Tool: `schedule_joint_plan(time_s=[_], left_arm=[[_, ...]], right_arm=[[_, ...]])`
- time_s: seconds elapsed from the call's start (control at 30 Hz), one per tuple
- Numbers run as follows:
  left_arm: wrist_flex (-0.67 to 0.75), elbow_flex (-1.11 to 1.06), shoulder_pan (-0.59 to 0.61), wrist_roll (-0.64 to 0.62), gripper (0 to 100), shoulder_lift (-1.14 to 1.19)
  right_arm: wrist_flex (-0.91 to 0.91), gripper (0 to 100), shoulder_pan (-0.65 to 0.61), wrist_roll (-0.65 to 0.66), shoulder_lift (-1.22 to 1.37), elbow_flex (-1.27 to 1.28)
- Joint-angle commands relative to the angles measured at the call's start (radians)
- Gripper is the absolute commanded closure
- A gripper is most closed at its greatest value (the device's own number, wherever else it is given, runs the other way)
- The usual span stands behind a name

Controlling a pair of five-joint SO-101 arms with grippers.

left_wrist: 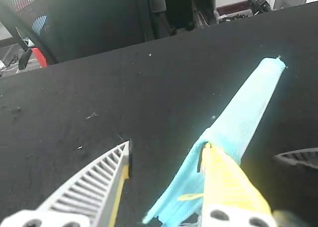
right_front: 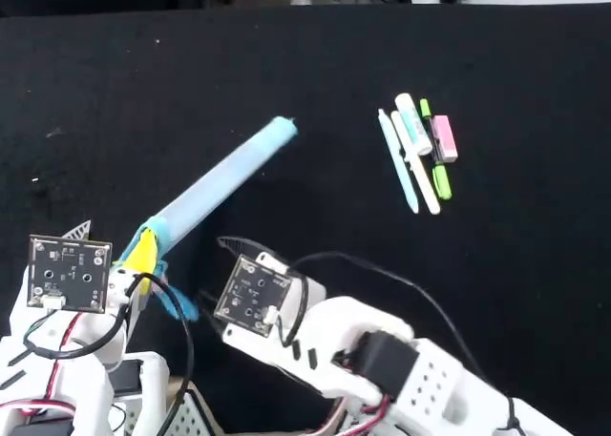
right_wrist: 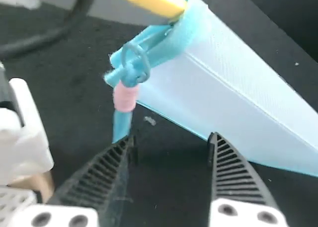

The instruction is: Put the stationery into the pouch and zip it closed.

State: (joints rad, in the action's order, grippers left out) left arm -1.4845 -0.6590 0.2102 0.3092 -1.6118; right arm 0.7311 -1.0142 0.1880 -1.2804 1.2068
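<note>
**Item 1. Pouch** [right_front: 224, 178]: light blue, long and narrow. It is held up by its near end, slantwise over the black table [right_front: 286, 54], from near the front edge left of centre toward the middle.
- In the right wrist view its zip pull [right_wrist: 124, 100] is seen: a blue cord with a ring and a pink bead, hanging from the near end.
- In the high view only a blue tail is made out there.
- Whether the zip is open cannot be told.

**Item 2. Stationery** [right_front: 420, 155]: pens and markers in a tight bundle, with a small pink block [right_front: 445, 138] touching it. It is set on the table toward the far right, well apart from the pouch (outside it).

**Item 3. Left gripper** [left_wrist: 166, 146]: jaws held wide apart.
- The yellow finger [left_wrist: 223, 182] is pressed against the pouch's near end, with blue fabric folded along it.
- Whether the finger is inside the mouth cannot be made out.
- The grey ribbed finger [left_wrist: 99, 187] is off the pouch, over bare table.

**Item 4. Right gripper** [right_wrist: 171, 137]: black ribbed jaws parted, nothing between them.
- It is placed just beside the zip pull and the pouch's near end.
- In the high view its fingers show beyond the arm's camera board.
</note>
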Motion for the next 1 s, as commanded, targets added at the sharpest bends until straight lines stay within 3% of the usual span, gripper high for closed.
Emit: schedule_joint_plan(time_s=[0.0, 0.23, 0.6, 0.97], left_arm=[[0.002, 0.028, 0.007, 0.002, 77, 0.021], [0.002, 0.028, 0.007, 0.002, 77, 0.021], [0.002, 0.028, 0.007, 0.0, 77, 0.021], [-0.002, 0.028, 0.007, 0.0, 77, 0.023]], right_arm=[[-0.167, 78.7, -0.02, -0.021, -0.019, 0.071], [-0.245, 78.6, -0.089, -0.157, -0.019, 0.09], [-0.307, 78.6, -0.146, -0.157, -0.012, 0.099], [-0.443, 78.6, -0.15, -0.247, 0.272, 0.028]])
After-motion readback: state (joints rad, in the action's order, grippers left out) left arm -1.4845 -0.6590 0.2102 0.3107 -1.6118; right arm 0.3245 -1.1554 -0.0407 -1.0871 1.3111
